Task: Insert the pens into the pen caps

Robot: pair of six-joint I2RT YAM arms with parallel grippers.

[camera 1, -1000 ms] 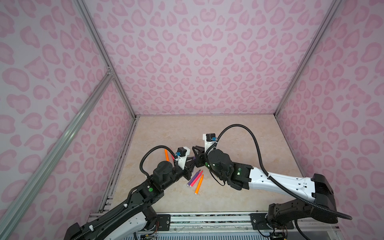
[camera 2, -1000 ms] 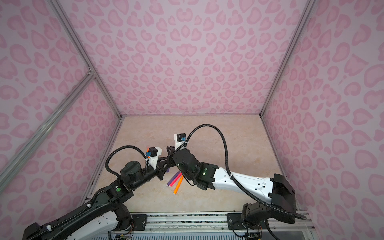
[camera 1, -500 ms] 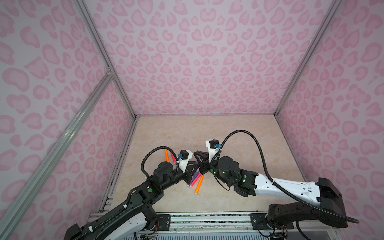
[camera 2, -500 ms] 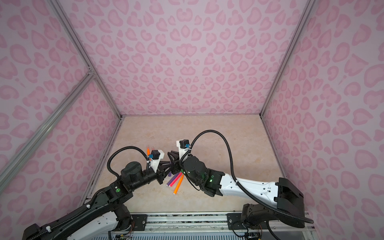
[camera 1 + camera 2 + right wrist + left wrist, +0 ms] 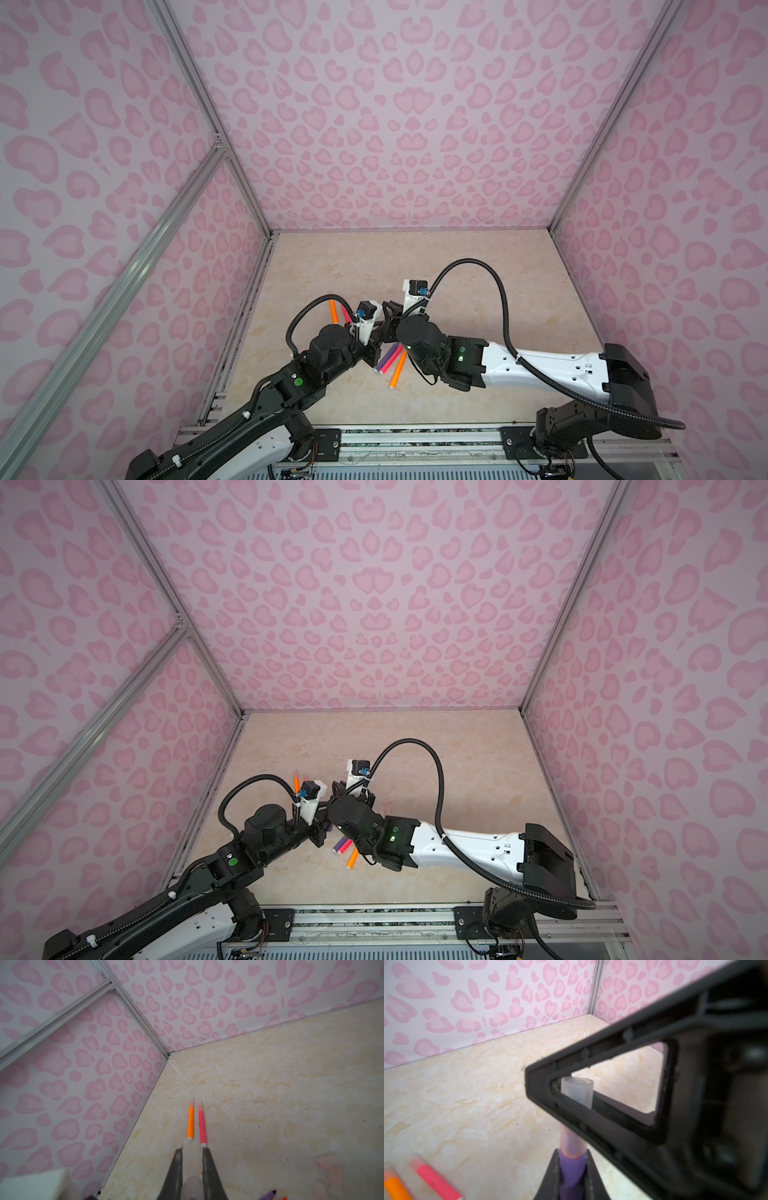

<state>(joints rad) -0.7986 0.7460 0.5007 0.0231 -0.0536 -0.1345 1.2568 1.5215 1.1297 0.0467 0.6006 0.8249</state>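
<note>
as the left hand [image 5: 572,1154] clamps it, purple pen [image 5: 572,1169] points into cap [image 5: 578,1091].

Open floor [image 5: 548,299] spans the far and right side; loose pens [image 5: 397,371] clutter the near middle.

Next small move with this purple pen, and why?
Probably open the right gripper: the pen cap it pinches already appears to sleeve the tip of the purple pen down to its barrel, and the left gripper grips that pen.
</note>
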